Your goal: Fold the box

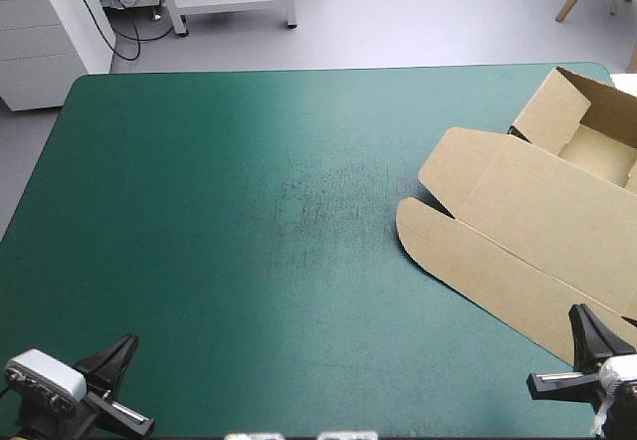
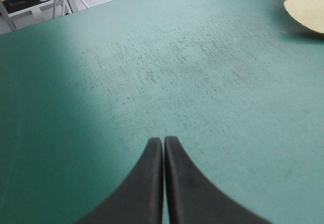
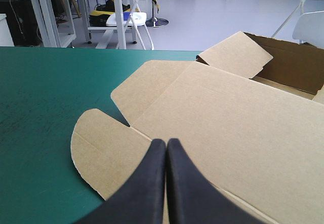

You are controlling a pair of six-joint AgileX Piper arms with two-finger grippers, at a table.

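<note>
The brown box [image 1: 528, 231] lies at the table [image 1: 199, 261]'s right edge, an open tray with its lid flat. We see the left gripper [image 2: 163, 140] closed and empty at the table's near-left corner. The right gripper [image 3: 166, 142] is likewise closed at the near-right corner, the lid's rounded flap [image 3: 101, 153] just ahead.

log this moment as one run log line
box: open tray, lid flat, right side of teal-green cover | left gripper: shut, over bare cover | right gripper: shut, over lid

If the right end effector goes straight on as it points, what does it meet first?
Most likely the box's flat lid, directly ahead of the shut right end effector; the raised tray walls stand beyond it. Its height above the lid is unclear.
</note>
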